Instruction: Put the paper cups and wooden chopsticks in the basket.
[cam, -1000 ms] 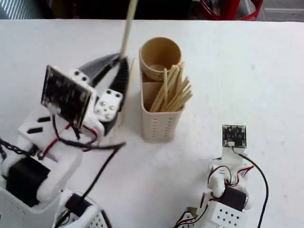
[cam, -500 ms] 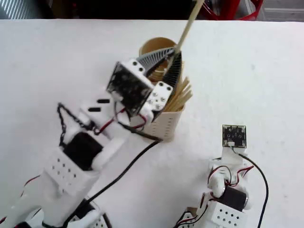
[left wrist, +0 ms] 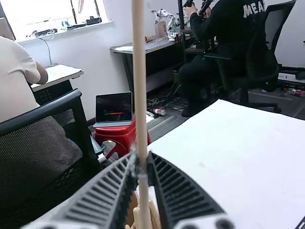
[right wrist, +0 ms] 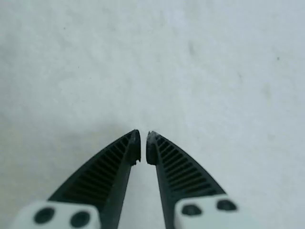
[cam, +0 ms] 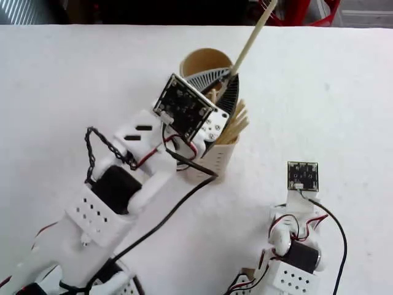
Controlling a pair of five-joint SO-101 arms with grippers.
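Between left gripper tips: chopstick clamped, sticking up. Below gripper: basket with cups, chopsticks. Right gripper tips together, just above table.

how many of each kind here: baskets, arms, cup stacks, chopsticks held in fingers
basket: 1
arms: 2, left arm and right arm
paper cup stack in the basket: 1
chopstick held by the left gripper: 1
total: 5
bundle of chopsticks in the basket: too overlapped to count
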